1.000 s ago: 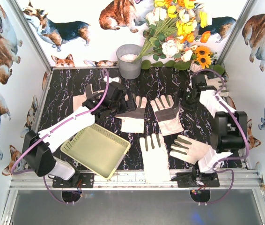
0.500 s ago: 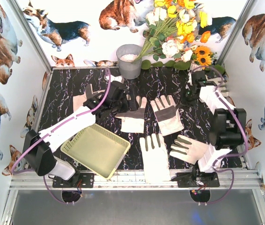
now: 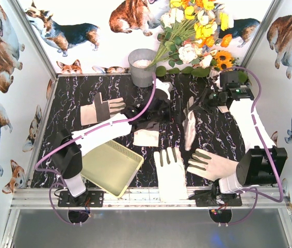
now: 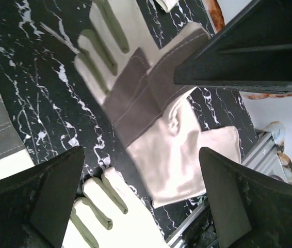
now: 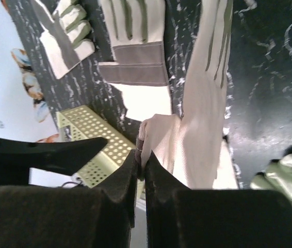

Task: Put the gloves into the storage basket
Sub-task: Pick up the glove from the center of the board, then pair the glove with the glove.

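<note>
1. From above, your right end effector [image 3: 204, 101] is at the back right. A hanging glove [image 3: 190, 124] dangles from it as a narrow strip over the dark marbled surface [image 3: 74, 93]. That view does not show how the fingers stand.
2. Your right wrist view settles it. The right end effector [image 5: 141, 155] has its fingers pressed together on the grey palm of the hanging glove [image 5: 203, 119], which droops away below the pinch.
3. The same wrist view catches a corner of the storage basket [image 5: 92, 144] just left of the pinch.
4. The top view places the storage basket [image 3: 110, 165] at the near left of the surface, partly under your left arm.
5. From above, your left end effector [image 3: 159, 106] reaches to the middle, over a grey-patched glove [image 3: 146, 137]. You cannot read its spread from there.
6. Your left wrist view shows the left end effector [image 4: 141, 152] spread wide. The hanging glove [image 4: 151, 113] with a grey palm is in view, framed between the fingers and apart from both.
7. The top view shows the other gloves on the surface and outside the basket: a far-left glove [image 3: 99, 109], a white front glove [image 3: 171, 170] and a dark-fingered front glove [image 3: 210, 164].
</note>
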Motion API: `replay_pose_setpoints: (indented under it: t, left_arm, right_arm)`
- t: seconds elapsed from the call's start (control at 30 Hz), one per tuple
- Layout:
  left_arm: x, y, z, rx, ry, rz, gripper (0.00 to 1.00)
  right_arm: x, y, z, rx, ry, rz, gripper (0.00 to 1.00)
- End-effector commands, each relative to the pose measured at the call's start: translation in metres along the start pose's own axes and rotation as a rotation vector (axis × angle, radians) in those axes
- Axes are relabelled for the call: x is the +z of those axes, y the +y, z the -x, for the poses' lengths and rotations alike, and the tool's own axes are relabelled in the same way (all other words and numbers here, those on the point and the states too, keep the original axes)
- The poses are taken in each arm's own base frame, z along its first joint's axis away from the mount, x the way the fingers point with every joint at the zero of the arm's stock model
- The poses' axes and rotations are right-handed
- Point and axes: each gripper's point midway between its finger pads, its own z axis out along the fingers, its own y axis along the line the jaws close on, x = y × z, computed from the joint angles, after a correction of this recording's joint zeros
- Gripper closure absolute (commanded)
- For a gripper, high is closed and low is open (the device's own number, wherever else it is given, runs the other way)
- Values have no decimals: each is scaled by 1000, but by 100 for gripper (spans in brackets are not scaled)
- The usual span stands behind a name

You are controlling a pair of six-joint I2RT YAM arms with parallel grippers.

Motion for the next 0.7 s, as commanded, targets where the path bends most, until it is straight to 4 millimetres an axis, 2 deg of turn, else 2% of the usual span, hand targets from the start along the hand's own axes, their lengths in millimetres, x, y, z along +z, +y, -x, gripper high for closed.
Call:
replay_pose_setpoints:
  t: [0.0, 0.27, 0.37, 0.67]
  left_arm:
    - [1, -29, 14, 32, -38, -97, 13]
    - [7, -16, 2, 34, -5, -32, 12]
    - [11, -3, 3, 62, -2, 42, 11]
    - [18, 16, 9, 120, 6, 170, 13]
  right_arm:
    - [-17, 47, 1, 91, -42, 111, 100]
    - [-17, 83, 5, 152, -94, 184, 100]
    - [-18, 92, 3, 161, -91, 208, 100]
    - [-17, 97, -3, 198, -80, 240, 100]
